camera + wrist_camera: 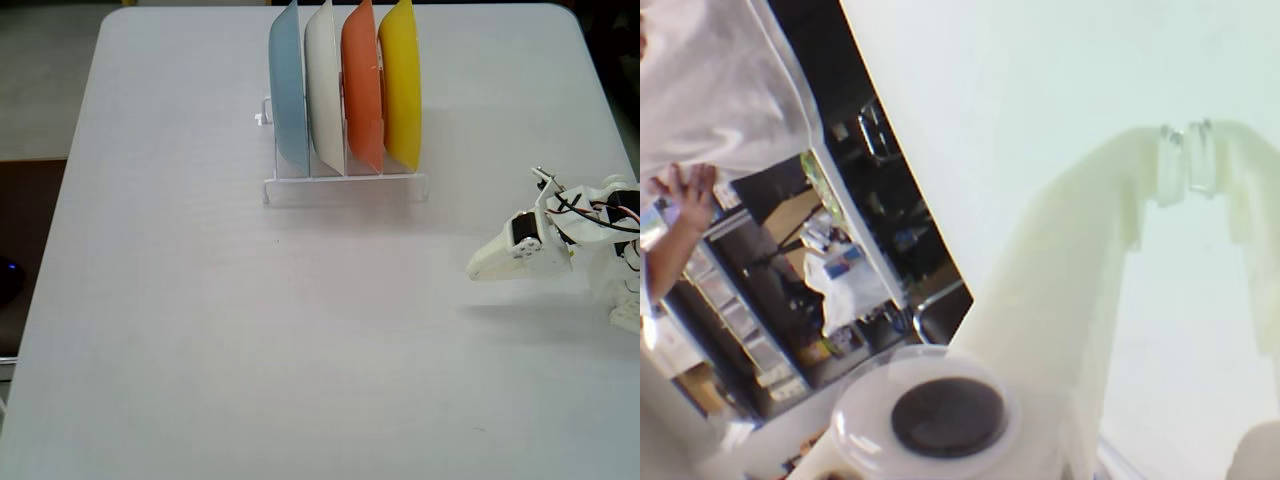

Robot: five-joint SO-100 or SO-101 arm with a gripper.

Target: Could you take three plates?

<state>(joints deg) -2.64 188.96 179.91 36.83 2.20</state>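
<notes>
Four plates stand on edge in a white rack (345,186) at the far middle of the table in the fixed view: a light blue one, a cream-white one (325,85), an orange one (361,85) and a yellow one (401,85). My white gripper (474,271) is at the right side of the table, well in front of and to the right of the rack, pointing left, low over the surface. In the wrist view its fingers meet at the tips (1186,160) with nothing between them. No plate shows in the wrist view.
A light blue plate (290,90) stands in the leftmost rack slot. The white table (200,330) spreads to the left and front. In the wrist view the table edge (880,190) runs diagonally, with a person's hand (685,195) and room clutter beyond.
</notes>
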